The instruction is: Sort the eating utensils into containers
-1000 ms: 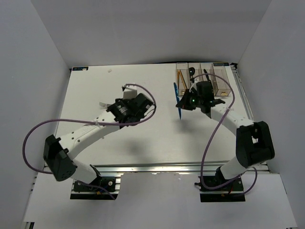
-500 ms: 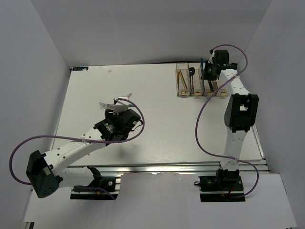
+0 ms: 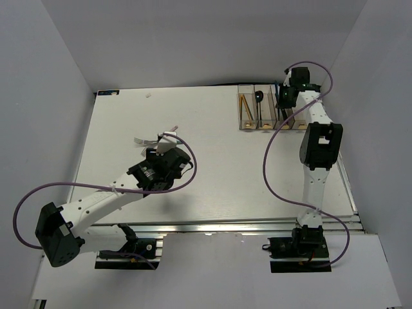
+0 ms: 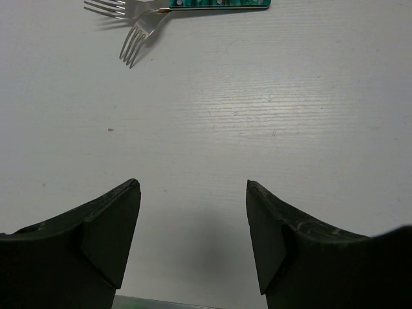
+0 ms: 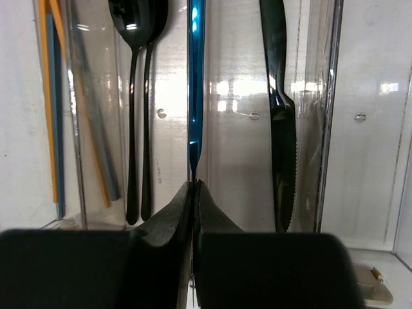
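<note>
The right gripper pinches a blue knife, long axis toward 12 o'clock. The left gripper gapes wide, empty.

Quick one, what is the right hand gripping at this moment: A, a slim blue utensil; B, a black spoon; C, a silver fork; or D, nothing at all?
A: in the right wrist view the right hand is pinched shut on the end of the slim blue utensil, while the black spoons lie apart from its fingers.
</note>
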